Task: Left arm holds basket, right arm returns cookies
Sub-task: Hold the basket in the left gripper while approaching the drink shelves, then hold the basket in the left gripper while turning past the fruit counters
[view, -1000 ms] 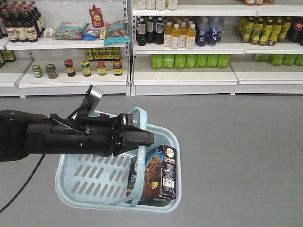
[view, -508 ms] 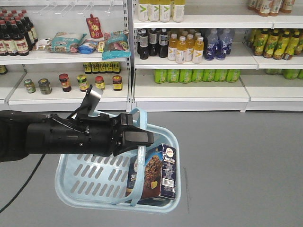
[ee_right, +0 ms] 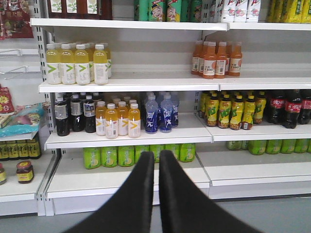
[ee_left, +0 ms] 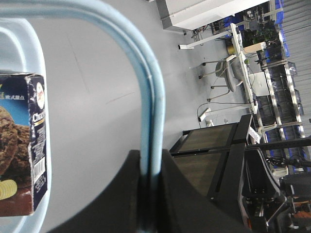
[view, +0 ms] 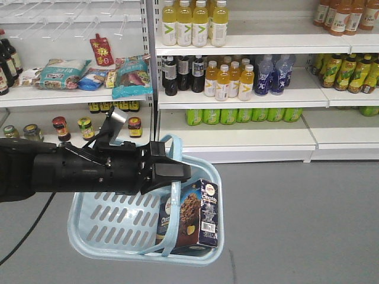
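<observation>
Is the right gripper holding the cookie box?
No, the right gripper holds nothing; the cookies sit in the basket.

Left pincer (ee_left: 149, 167) clamps basket handle (ee_left: 148, 82); cookies (ee_left: 22, 145) inside

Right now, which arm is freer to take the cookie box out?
Right. Its black gripper faces the shelves empty; the left gripper is clamped on the light blue plastic basket holding the navy cookie carton.

White lettering beginning "Choc" was seen on the narrow side of the cookies (ee_left: 22, 145) carton; the rest could not be made out. A barcode panel (view: 208, 227) was printed below it. A green "V"-like mark was carried on the yellow bottles (ee_right: 77, 65). Other labels were too small to be read.
</observation>
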Motion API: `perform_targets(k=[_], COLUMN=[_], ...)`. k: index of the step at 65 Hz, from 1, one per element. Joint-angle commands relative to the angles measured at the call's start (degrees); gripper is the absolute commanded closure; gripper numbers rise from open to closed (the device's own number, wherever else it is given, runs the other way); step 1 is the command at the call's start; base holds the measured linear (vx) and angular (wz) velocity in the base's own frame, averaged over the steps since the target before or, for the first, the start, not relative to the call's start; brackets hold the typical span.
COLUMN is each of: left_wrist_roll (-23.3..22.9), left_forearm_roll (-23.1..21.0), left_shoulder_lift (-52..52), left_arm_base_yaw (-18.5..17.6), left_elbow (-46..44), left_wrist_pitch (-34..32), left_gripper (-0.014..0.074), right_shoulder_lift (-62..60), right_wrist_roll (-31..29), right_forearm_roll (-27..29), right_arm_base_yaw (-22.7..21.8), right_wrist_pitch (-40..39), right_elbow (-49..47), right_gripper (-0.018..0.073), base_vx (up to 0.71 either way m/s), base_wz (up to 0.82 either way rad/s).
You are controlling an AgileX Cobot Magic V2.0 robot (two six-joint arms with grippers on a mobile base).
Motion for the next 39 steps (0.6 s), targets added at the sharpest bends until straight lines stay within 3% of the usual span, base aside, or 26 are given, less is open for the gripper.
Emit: perform_targets(k=[1, 25, 39], left_wrist_roll=[0.8, 0.8, 0.8], left_forearm_roll=[-6.3, -6.3, -6.3], left_shoulder_lift=[-2.9, -2.9, -2.9], left_arm_base_yaw=[-0.4, -0.4, -0.4], left_elbow=[-1.6, -1.6, -1.6], left_wrist_pitch=[3.0, 2.8, 2.8], left_gripper=[0.0599, 0.0599, 0.0599], right_shoulder_lift=[-0.7, -0.7, -0.7], right_wrist_roll=[-0.4, -0.4, -0.4], right_forearm_roll=[-0.6, -0.6, -0.6], right_arm_base_yaw=[-0.2, -0.2, -0.2], right_wrist_pitch=[-4.3, -4.3, -4.3], right_elbow=[1.0, 1.0, 1.0], right_gripper=[0.0565, 0.0565, 0.0565], base_vx=[0.39, 0.35, 0.32], base_wz=[-0.14, -0.17, -0.44])
